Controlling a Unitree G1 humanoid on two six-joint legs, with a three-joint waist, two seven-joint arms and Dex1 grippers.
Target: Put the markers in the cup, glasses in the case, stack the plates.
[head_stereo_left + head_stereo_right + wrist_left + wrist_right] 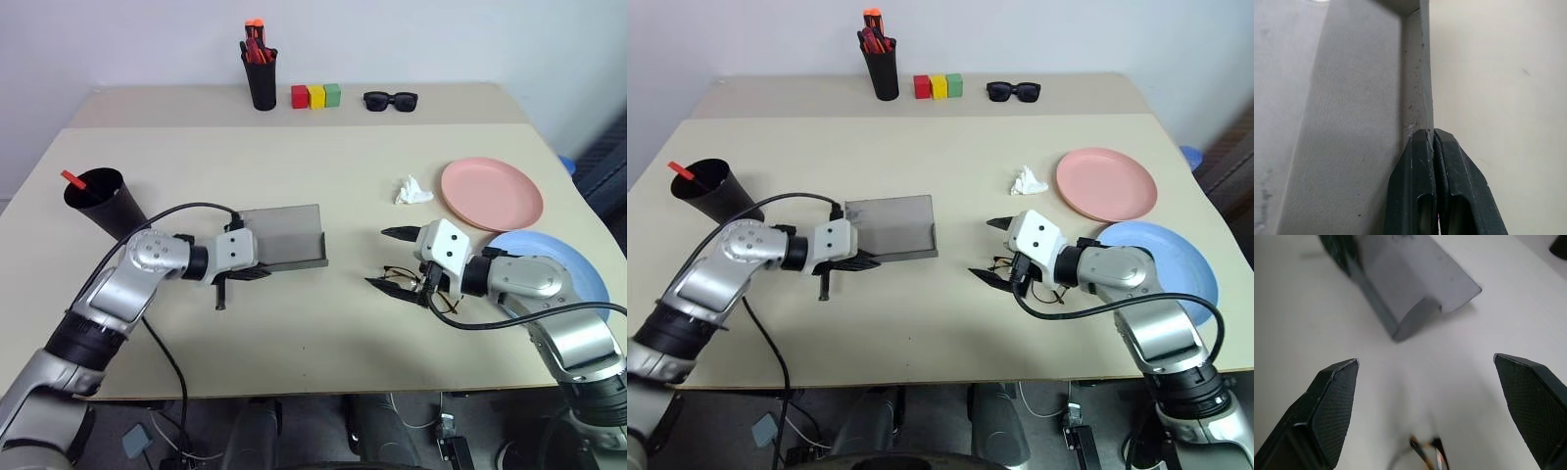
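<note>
Left fingers [1435, 147] pressed together at the case [284, 235] edge, right fingers [1337, 401] spread wide above the glasses [411, 279].

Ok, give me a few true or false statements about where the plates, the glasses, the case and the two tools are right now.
1. The pink plate is stacked on the blue plate. False: they lie side by side, the pink one farther from the robot.
2. The right tool is open, with the glasses on the table beneath it. True.
3. The left tool is wide open above the cup. False: it is shut at the edge of the open grey case.
4. A red marker stands in the black cup. True.
5. The glasses lie inside the case. False: they are on the table, apart from it.
</note>
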